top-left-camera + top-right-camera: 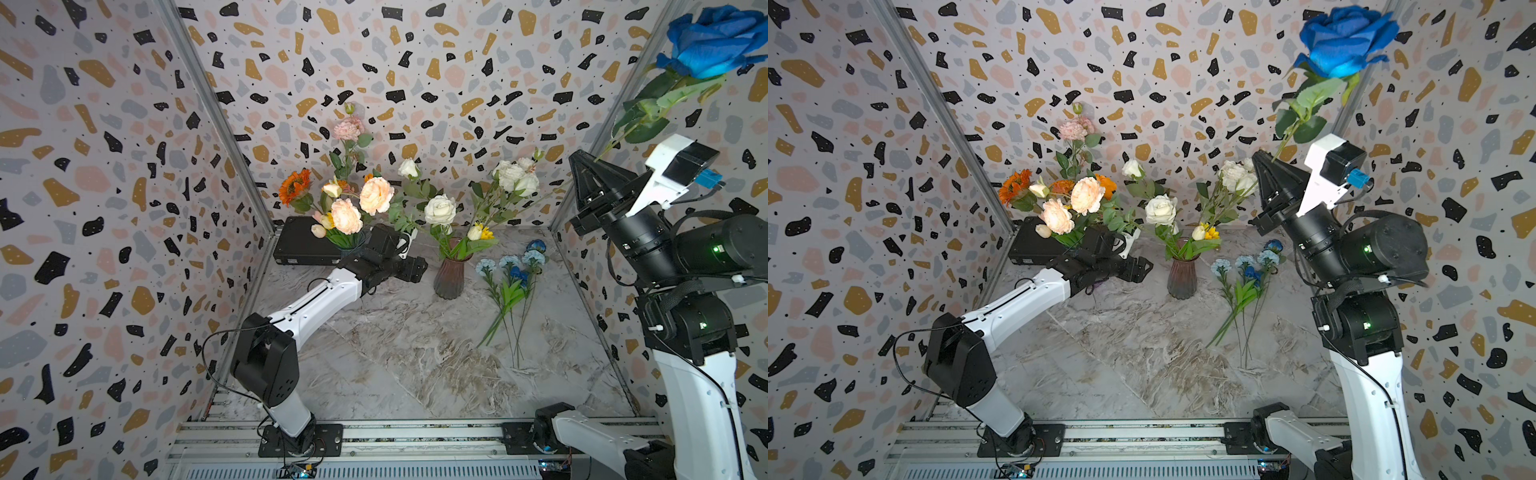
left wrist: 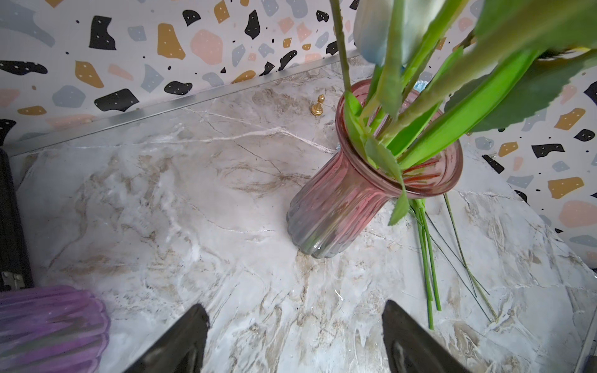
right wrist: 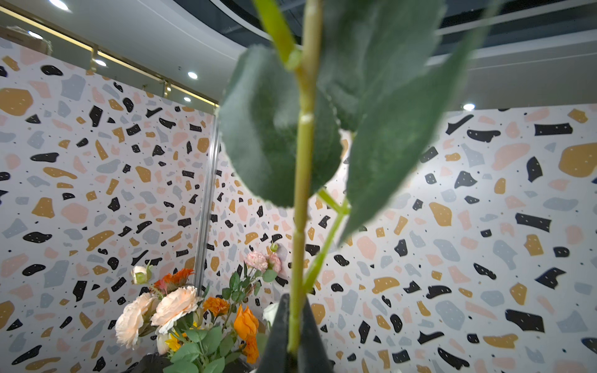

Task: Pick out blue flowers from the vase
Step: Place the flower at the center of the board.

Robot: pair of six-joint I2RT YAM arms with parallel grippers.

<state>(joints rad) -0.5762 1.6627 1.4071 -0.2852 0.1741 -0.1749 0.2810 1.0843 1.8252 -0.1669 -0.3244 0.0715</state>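
A deep blue rose point(image 1: 715, 41) point(image 1: 1345, 41) is held high at the right, near the wall. My right gripper point(image 1: 584, 160) point(image 1: 1264, 156) point(image 3: 294, 310) is shut on its green stem point(image 3: 303, 161), below the leaves. The pink ribbed glass vase point(image 1: 451, 276) point(image 1: 1181, 276) point(image 2: 339, 206) stands mid-table with white roses and a yellow flower in it. Several blue flowers point(image 1: 511, 270) point(image 1: 1246, 270) lie flat on the table right of the vase. My left gripper point(image 1: 415, 268) point(image 1: 1140, 266) point(image 2: 295, 323) hovers just left of the vase, open and empty.
A purple vase point(image 2: 48, 323) of peach and orange flowers point(image 1: 353, 208) stands by my left wrist, in front of a black case point(image 1: 303, 245). A small gold pawn point(image 2: 317, 105) sits near the back wall. Patterned walls enclose the marble table point(image 1: 395, 353).
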